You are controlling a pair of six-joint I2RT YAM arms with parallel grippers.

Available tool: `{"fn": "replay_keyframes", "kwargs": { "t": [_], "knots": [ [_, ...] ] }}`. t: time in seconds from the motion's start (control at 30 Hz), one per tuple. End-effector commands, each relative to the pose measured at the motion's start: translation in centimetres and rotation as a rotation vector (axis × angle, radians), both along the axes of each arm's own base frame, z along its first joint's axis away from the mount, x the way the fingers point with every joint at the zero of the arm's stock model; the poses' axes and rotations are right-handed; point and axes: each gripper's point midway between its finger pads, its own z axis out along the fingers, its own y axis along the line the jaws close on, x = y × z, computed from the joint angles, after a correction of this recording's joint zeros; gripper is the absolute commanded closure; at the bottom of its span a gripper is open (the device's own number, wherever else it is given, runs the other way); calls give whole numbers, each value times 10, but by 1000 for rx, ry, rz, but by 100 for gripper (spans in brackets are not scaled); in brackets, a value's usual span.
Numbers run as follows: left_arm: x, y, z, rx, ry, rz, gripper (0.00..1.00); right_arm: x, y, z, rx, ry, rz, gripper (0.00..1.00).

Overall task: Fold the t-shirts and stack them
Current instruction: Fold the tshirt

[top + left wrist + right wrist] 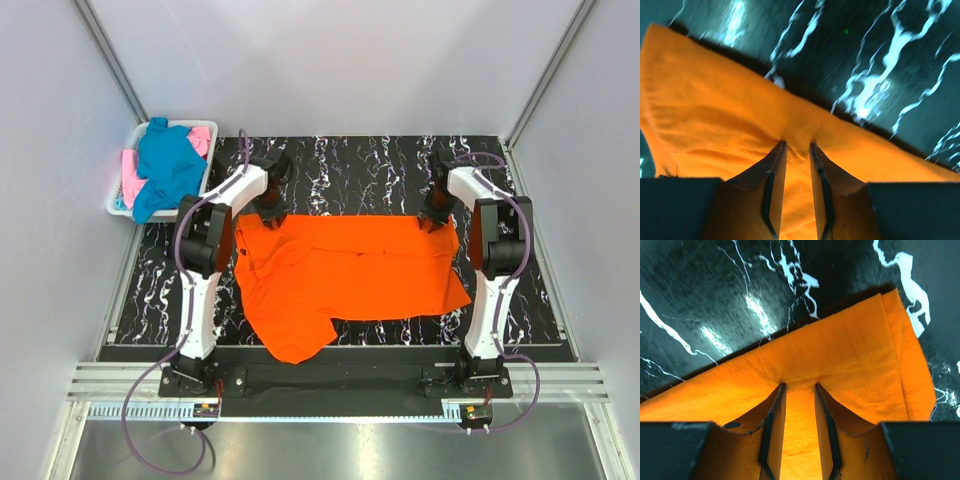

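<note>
The orange t-shirt (350,270) lies spread across the black marble table (350,165), and one part hangs over the near edge. My left gripper (268,212) is part open at its far left edge; in the left wrist view the orange cloth (715,115) lies under the parted tips of that gripper (797,145). My right gripper (436,218) is part open at the far right corner, and the right wrist view shows the hemmed orange cloth (865,365) under its parted tips. A teal-blue t-shirt (168,165) and a pink t-shirt (132,185) sit crumpled in the basket.
The white plastic basket (112,205) stands off the table's far left corner. Grey walls close in the back and both sides. Bare marble shows behind the orange shirt and to its left and right.
</note>
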Motion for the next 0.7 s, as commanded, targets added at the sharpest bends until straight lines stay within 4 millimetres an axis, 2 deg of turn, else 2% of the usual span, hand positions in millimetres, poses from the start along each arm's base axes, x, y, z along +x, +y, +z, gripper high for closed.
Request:
{"fn": "replay_keyframes", "kwargs": {
  "t": [0.0, 0.07, 0.1, 0.27, 0.37, 0.4, 0.43, 0.47, 0.57, 0.67],
  "knots": [
    [19, -3, 0, -20, 0, -19, 70, 10, -5, 1, -41, -4, 18, 64],
    [28, -6, 1, -32, -8, -22, 70, 11, -6, -1, -47, 5, 20, 64],
    [27, -4, -6, -29, 13, -20, 70, 15, -5, 0, -47, -2, 20, 64],
    [31, 0, -17, -19, 25, -8, 68, 24, -5, -1, -44, -10, 31, 62],
    [40, 6, -19, -25, 16, -8, 65, 31, -1, 0, -25, -21, 59, 56],
    [50, 7, -13, -33, -8, -14, 64, 33, 2, -1, -11, -22, 76, 55],
    [53, 8, -17, -32, -6, -26, 63, 35, 2, 0, -4, -26, 78, 54],
    [60, 9, -13, -35, -23, -48, 58, 40, 3, 1, 5, -34, 83, 53],
    [83, 13, -2, -75, -87, -71, 52, 49, 7, 4, 45, -54, 95, 52],
    [104, 7, 6, -144, -158, -104, 48, 60, 10, 11, 80, -83, 114, 52]
  ]
}}
